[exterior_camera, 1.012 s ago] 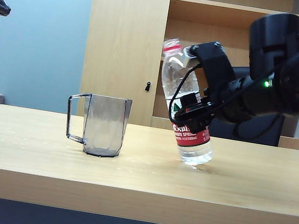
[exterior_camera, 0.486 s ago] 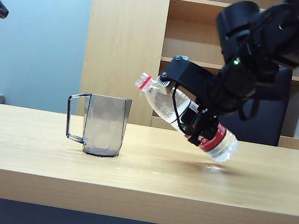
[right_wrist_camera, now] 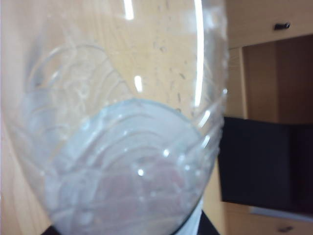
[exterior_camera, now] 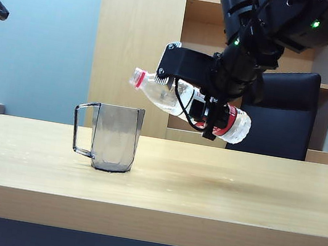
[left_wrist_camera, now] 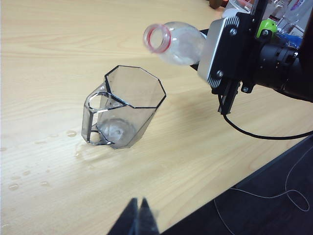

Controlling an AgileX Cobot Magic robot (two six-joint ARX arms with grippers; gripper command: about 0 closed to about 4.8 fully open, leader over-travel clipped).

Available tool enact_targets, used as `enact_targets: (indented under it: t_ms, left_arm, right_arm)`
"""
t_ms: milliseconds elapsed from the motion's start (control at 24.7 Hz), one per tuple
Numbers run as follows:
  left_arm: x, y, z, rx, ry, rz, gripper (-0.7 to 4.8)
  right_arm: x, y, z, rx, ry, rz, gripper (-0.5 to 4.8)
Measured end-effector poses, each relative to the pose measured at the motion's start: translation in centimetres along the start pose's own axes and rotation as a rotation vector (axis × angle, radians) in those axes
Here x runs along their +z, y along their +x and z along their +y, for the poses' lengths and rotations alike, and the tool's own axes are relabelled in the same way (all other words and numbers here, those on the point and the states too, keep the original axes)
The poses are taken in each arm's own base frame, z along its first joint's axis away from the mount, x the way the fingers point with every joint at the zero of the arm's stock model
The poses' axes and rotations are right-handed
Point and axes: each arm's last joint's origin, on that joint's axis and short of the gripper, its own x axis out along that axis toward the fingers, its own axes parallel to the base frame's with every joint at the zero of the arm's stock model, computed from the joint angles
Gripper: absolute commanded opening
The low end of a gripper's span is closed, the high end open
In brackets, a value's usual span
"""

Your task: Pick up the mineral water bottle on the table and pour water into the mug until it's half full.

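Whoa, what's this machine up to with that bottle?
The right gripper holds a mineral water bottle in the air, tipped nearly flat, its open mouth aimed at the grey mug on the table. No water is pouring yet and the mug looks almost empty. The left gripper waits shut off to the side.

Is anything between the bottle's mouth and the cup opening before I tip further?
Nothing visible. The right tool holds the bottle tilted, its open mouth just above and beside the cup rim, with only air between. The left tool is shut, well clear of both.
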Motion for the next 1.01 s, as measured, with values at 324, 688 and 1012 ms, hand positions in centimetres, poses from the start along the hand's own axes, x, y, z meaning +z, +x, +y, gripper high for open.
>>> enact_targets:
  t_ms: [324,688,1012]
  left_arm:
    - [0.0,0.0,0.0,0.000,0.000,0.000,-0.02]
    - [0.0,0.0,0.0,0.000,0.000,0.000,-0.02]
    - [0.0,0.0,0.0,0.000,0.000,0.000,-0.02]
  right_arm:
    - [0.5,-0.3,0.1,-0.032,-0.248,0.098,2.42]
    - [1.7,-0.8,-0.6,-0.119,-0.339,0.084,2.43]
    - [2.1,-1.0,-0.6,-0.142,-0.423,0.105,2.44]
